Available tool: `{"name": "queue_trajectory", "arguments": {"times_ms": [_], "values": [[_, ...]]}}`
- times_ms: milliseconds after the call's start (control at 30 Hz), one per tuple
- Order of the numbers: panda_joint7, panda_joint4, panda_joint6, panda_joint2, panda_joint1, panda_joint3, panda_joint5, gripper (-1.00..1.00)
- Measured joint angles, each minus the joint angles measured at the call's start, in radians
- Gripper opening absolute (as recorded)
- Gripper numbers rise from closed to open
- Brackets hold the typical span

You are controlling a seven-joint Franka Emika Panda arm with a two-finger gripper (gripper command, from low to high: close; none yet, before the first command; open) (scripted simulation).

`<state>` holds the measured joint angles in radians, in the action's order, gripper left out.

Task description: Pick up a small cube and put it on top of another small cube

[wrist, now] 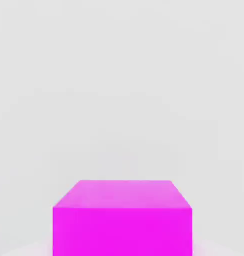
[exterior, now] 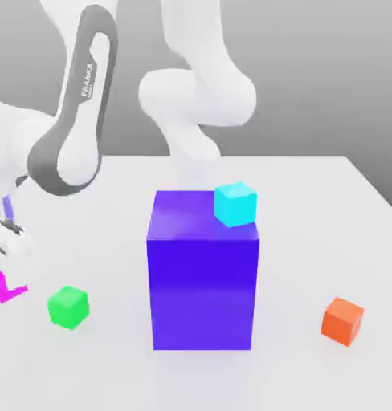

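Reaching down — gripper (exterior: pixel 8 269) clamped on mag. cube (exterior: pixel 2 287), exterior view's left

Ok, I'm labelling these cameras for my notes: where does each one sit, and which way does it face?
Exterior view: off the arm, looking somewhat down at the blue block; the white arm shows.
Hand view: on the hand, facing the magenta cube close up.
Shared: the magenta cube, partly visible at the exterior view's left.
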<state>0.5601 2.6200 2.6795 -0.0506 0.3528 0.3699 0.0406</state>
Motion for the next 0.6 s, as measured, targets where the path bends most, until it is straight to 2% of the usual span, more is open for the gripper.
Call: {"name": "queue_trajectory", "arguments": {"times_ms": [100, 200, 400, 533, 567, 600], "values": [[-0.165, 0.084, -0.008, 0.094, -0.013, -0.003, 0.050, -1.00], [-0.331, 0.156, -0.002, 0.156, -0.041, 0.002, 0.052, -1.00], [-0.445, 0.161, 0.101, 0.054, -0.079, 0.006, -0.059, -1.00], [-0.523, 0.158, 0.186, -0.043, -0.064, -0.032, -0.168, -1.00], [-0.541, 0.158, 0.204, -0.064, -0.056, -0.045, -0.193, 1.00], [-0.541, 0.158, 0.204, -0.064, -0.056, -0.045, -0.193, 1.00]]}}
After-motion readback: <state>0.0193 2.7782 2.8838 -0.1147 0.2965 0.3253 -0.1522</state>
